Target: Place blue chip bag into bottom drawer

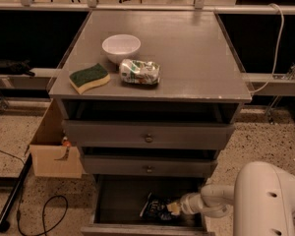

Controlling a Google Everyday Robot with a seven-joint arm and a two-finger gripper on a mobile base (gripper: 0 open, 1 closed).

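Observation:
The blue chip bag (154, 208) is inside the open bottom drawer (117, 200), right of its middle, with white lettering showing at its left end. My gripper (174, 207) reaches into the drawer from the right, and its tip is at the bag's right end. The white arm (265, 200) fills the lower right corner. The drawer's front edge (142, 229) lies along the bottom of the view.
On the cabinet top (196, 58) are a white bowl (121, 46), a green-and-yellow sponge (89, 77) and a green-and-white foil bag (139, 72). Two upper drawers with knobs (148, 138) are slightly ajar. A cardboard box (51, 149) and cables (37, 215) lie at the left.

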